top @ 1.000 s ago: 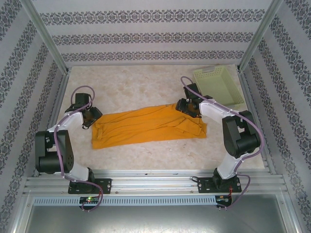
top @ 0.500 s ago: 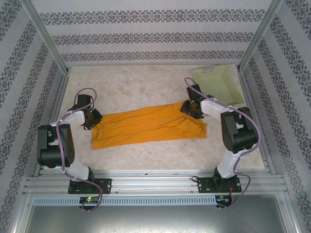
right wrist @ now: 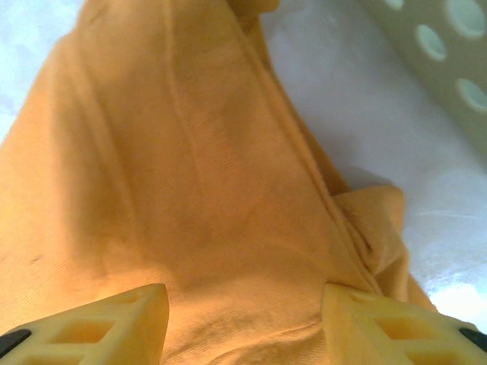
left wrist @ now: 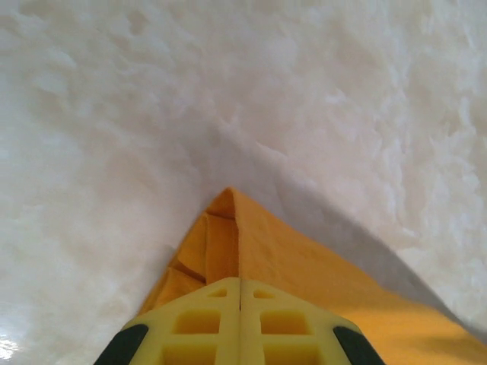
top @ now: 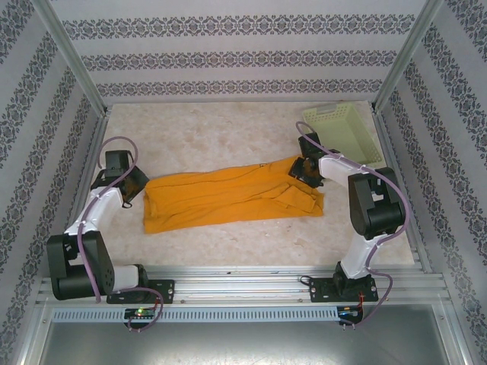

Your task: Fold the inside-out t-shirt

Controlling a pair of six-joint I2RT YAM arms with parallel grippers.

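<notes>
The inside-out t-shirt [top: 228,198] lies in a long orange-yellow bunch across the middle of the table, plain side showing. My left gripper [top: 137,185] is at its left end, and in the left wrist view its jaws [left wrist: 240,280] are pressed together on a pinched corner of the cloth [left wrist: 289,258]. That corner peaks up off the table beyond the tips. My right gripper [top: 299,171] hovers over the shirt's right end. In the right wrist view it [right wrist: 243,304] is open, with the wrinkled cloth [right wrist: 190,167] spread below and between the fingers.
A pale green perforated basket [top: 342,133] stands at the back right, close behind the right gripper, and its wall [right wrist: 441,46] is seen from the right wrist. Patterned walls and metal posts enclose the table on three sides. Bare tabletop lies behind the shirt.
The left gripper has shut on the shirt's left corner and its arm has swung back to the left. The right gripper has shifted slightly right over the shirt's right end.
</notes>
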